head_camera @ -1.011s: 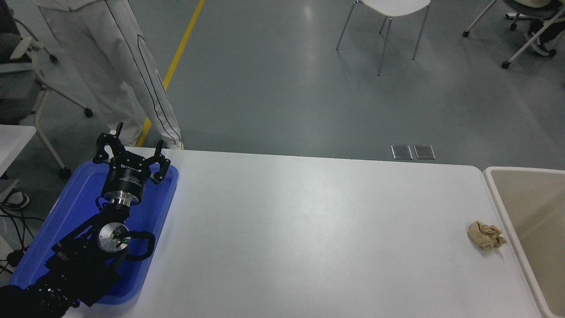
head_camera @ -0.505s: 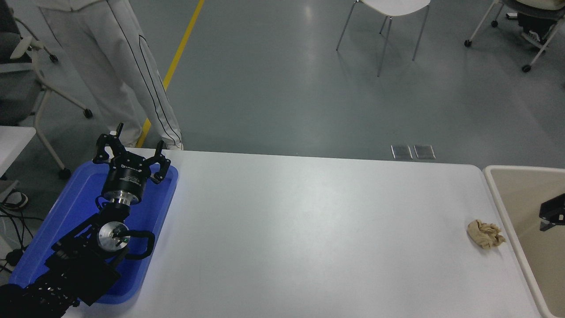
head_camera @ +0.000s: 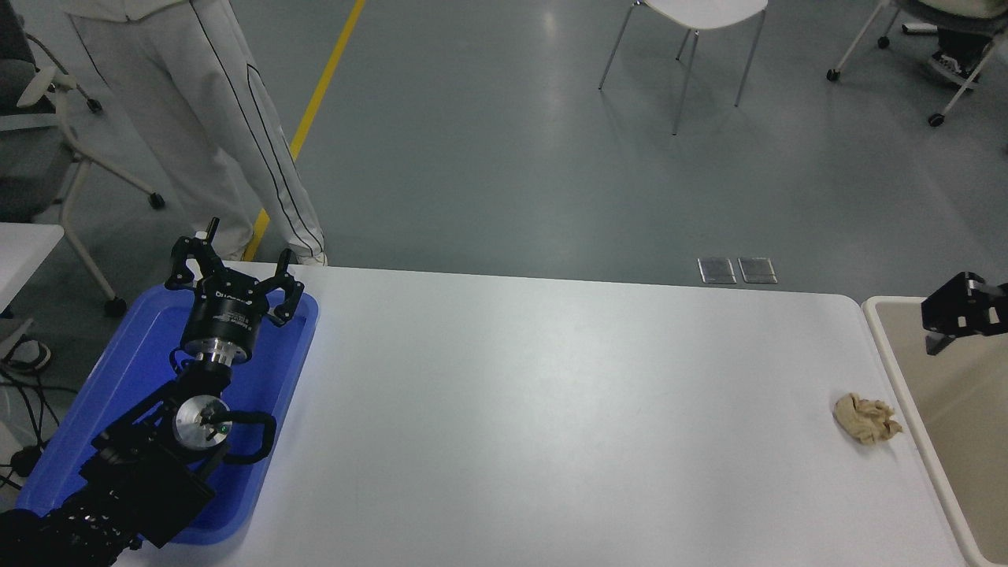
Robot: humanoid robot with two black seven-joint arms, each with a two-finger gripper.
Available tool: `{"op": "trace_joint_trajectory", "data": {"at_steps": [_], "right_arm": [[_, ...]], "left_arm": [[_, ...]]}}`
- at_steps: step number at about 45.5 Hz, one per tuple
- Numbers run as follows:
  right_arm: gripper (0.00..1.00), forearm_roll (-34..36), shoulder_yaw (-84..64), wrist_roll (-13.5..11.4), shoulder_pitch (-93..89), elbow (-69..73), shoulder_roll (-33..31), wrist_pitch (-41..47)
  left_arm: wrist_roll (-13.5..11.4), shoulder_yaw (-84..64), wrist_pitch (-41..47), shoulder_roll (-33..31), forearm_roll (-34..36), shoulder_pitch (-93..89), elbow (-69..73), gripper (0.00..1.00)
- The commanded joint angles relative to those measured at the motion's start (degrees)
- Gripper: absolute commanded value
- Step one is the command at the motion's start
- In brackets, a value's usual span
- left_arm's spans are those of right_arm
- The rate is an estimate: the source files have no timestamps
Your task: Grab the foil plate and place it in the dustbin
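Note:
The foil plate is not in view on the table or anywhere else. The dustbin (head_camera: pixel 888 356), beige with a pale cream rim, stands against the table's right end and is cut off by the picture's edge. Part of my right gripper (head_camera: pixel 965 311) shows at the right edge, above the far part of the bin; I see nothing in it. My left gripper (head_camera: pixel 235 264) is open and empty, parked over the blue tray (head_camera: pixel 142 346) at the table's left end.
A small crumpled tan paper wad (head_camera: pixel 866 419) lies on the white table (head_camera: pixel 535 409) close to the bin's rim. A person in white trousers (head_camera: pixel 228 134) stands beyond the far left corner. Chairs stand on the floor behind.
My right gripper came into view at the right edge over the bin and has moved up and away from the camera. The left arm and the paper wad have not moved.

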Motion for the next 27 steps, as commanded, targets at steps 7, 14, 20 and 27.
{"op": "trace_joint_trajectory", "data": {"at_steps": [7,14,20,27], "right_arm": [[1.00,0.13,5.61,-0.08,4.21,0.76,8.25,0.67],[1.00,0.13,6.84,0.00,4.47,0.85,8.16,0.67],[1.00,0.04,6.93,0.00,4.30,0.76,8.33,0.67],[1.00,0.22,7.36,0.00,3.86,0.76,8.51,0.67]], "left_arm": [[0.00,0.02,0.02,0.03,-0.01,0.00,0.00,1.00],[0.00,0.02,0.02,0.03,-0.01,-0.08,0.00,1.00],[0.00,0.02,-0.07,0.03,-0.01,0.00,0.00,1.00],[0.00,0.02,-0.07,0.03,-0.01,-0.08,0.00,1.00]]}}
